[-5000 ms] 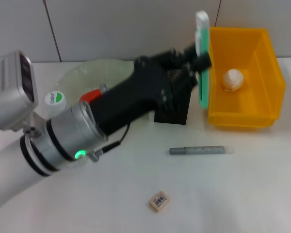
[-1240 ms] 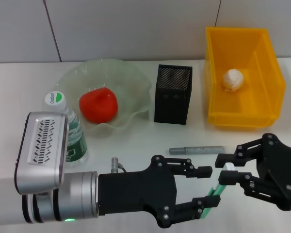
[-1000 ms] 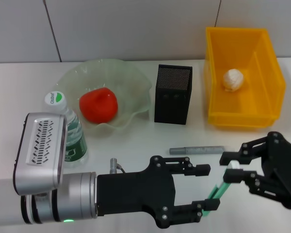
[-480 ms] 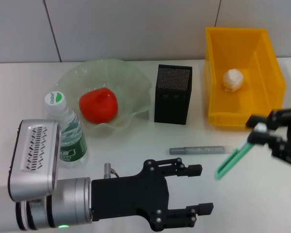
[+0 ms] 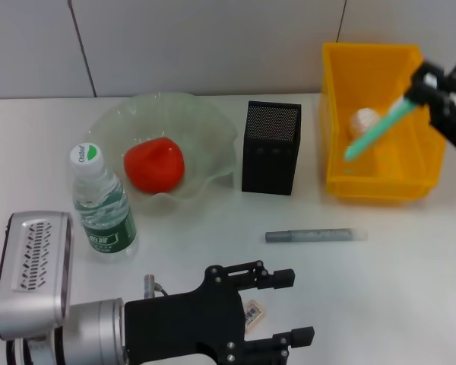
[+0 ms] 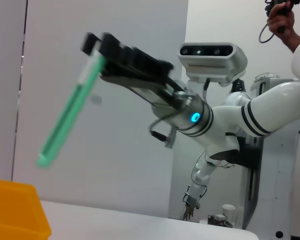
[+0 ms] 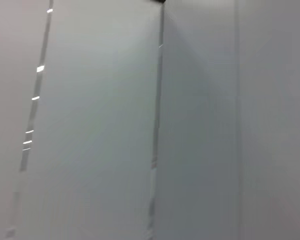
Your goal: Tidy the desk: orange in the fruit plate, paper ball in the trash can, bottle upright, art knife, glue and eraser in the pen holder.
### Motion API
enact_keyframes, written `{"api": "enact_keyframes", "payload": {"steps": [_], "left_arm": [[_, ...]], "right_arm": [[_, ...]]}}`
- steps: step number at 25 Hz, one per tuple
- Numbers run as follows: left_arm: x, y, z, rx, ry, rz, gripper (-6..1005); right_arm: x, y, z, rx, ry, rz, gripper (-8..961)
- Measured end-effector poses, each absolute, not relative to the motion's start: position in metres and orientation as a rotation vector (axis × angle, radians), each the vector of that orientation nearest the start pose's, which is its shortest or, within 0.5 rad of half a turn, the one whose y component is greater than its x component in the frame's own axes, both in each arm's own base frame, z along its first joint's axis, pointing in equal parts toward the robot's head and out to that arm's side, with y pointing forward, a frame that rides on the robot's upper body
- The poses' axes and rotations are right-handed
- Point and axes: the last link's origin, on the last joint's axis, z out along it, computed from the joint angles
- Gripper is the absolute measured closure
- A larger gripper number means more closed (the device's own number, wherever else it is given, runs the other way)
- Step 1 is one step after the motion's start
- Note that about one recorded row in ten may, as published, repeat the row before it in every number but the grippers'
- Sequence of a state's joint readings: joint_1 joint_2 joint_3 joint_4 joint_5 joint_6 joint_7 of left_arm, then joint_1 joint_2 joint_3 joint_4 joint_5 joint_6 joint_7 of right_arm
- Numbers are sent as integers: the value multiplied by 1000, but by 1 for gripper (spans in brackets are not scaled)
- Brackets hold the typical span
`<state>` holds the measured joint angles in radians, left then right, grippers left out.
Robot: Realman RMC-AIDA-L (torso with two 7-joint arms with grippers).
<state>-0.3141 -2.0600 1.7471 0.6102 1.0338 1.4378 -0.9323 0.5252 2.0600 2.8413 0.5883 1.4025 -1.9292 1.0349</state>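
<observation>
Scanning from our left, we find the clear plastic water bottle with a green label (image 5: 100, 204) standing upright beside the wavy clear glass fruit plate (image 5: 205, 129), and the reddish-orange fruit (image 5: 153, 163) already lying in that plate. Our left gripper (image 5: 285, 307) hangs low at the near edge of the desk with its black fingers spread wide and nothing between them. Just beside those fingers lies the small tan eraser with a barcode label (image 5: 251, 313), flat on the white desk (image 5: 410, 289).

Further along stands the black mesh pen holder (image 5: 271, 147), upright and open at the top. In front of it, well apart, the grey glue stick (image 5: 315, 236) lies flat with its long axis running across the desk.

To the right, the yellow plastic bin (image 5: 380, 186) holds the crumpled white paper ball (image 5: 362, 119). Above that bin our right gripper (image 5: 419, 85) is closed on the upper end of the green art knife (image 5: 374, 129), which slopes down towards the left. From this grip the pen holder lies to the left and lower, so we judge the knife must travel left and tip nearer to vertical before it can drop in. The right arm is the nearer one for that.
</observation>
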Motion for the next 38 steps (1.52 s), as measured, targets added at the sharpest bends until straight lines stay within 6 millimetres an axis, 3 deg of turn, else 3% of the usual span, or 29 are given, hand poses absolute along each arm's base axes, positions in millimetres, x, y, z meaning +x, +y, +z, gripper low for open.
{"api": "enact_keyframes", "payload": {"steps": [7,12,27,38], "left_arm": [[-223,237,-82,-2818,-222,-1127,322],[-225,237,-80,-2806,-220,-1132,322],[-226,238,-75,-2780,-224,-1158,328],[-227,240,-74,-2773,-256,-1162,330]], "right_arm": [[234,339,67,-2094,68,1307,771],[227,355,53,-2054,82,1276,771],[206,387,1,-2137,114,1105,755],[204,400,-16,-2152,132,986,738]]}}
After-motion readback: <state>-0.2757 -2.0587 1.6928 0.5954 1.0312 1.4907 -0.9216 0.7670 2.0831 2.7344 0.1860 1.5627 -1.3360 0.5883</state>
